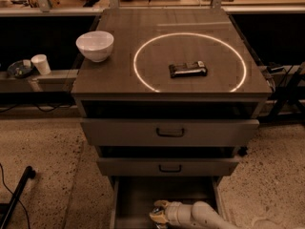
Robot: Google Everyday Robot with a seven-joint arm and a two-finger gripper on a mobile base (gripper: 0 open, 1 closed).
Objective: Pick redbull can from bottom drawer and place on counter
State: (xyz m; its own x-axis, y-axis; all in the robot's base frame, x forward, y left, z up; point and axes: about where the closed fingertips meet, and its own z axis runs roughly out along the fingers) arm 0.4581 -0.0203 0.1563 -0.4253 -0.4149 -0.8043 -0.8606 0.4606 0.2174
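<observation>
1. Claw is sitting low inside the pulled-out bottom drawer, w/ the white arm lying in from lower right.
2. Redbull can is showing only as a small shiny bit right at the claw's tip, front-centre of the drawer; touching or not, can't tell.
3. Claw spread or pinching: can't tell.
4. Bench is carrying a white bowl at left & a dark wrapped bar inside the bright ring.
</observation>
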